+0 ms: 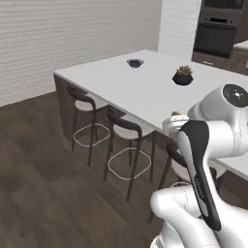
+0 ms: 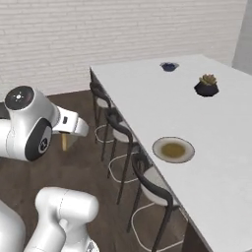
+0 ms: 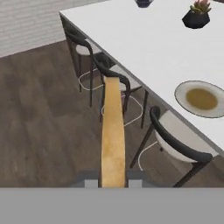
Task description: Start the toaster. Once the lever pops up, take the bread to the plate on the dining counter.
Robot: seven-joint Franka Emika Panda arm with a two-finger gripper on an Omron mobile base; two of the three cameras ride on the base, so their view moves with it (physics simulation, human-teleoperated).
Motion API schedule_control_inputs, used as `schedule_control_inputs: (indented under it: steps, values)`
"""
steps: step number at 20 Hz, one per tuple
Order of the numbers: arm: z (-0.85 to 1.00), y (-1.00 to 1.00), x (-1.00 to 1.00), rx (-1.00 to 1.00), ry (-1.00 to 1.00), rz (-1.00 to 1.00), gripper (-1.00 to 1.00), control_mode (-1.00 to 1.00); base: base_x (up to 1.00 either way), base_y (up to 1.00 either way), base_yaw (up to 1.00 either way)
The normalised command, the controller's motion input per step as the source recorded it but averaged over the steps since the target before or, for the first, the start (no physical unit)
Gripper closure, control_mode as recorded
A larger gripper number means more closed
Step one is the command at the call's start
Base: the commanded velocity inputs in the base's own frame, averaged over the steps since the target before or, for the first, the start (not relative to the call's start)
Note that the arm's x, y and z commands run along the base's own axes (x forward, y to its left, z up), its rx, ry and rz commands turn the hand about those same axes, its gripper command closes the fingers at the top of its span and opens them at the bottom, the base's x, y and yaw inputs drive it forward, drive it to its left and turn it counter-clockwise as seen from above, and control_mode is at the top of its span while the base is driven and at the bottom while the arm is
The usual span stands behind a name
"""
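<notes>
The bread stands edge-on between the two fingertips of the gripper, whose jaws are drawn in and clamped on the slice's flat faces; in the hand view it rises as a narrow tan strip from the tips. In the right base view a bit of the slice hangs below the white hand, over the dark wood floor.

Taking the plate as the landmark: the held slice is well short of it, out past the long edge of the dining counter on which the plate lies, and above the row of black stools tucked under that edge. The plate is a round grey-brown dish with nothing on it. Farther along the counter from the plate sit a small potted succulent and, beyond that, a small dark bowl.

By this showing the toasting and the lifting-out are done and the carry is well advanced. What remains is to bring the slice over the counter edge, lower it onto the plate and release it.
</notes>
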Motion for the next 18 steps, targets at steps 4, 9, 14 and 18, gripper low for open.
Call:
schedule_control_inputs:
  steps: [4,9,14,18]
  values:
    - [0.0,0.0,0.0,0.0,0.0,0.0,1.0,1.0,0.76,0.24,-0.57]
    - [0.0,0.0,0.0,0.0,0.0,0.0,1.0,1.0,0.57,0.07,-0.51]
    - [0.0,0.0,0.0,0.0,0.0,0.0,1.0,1.0,0.66,0.08,-0.48]
    - [0.0,0.0,0.0,0.0,0.0,0.0,1.0,1.0,0.81,0.06,-0.48]
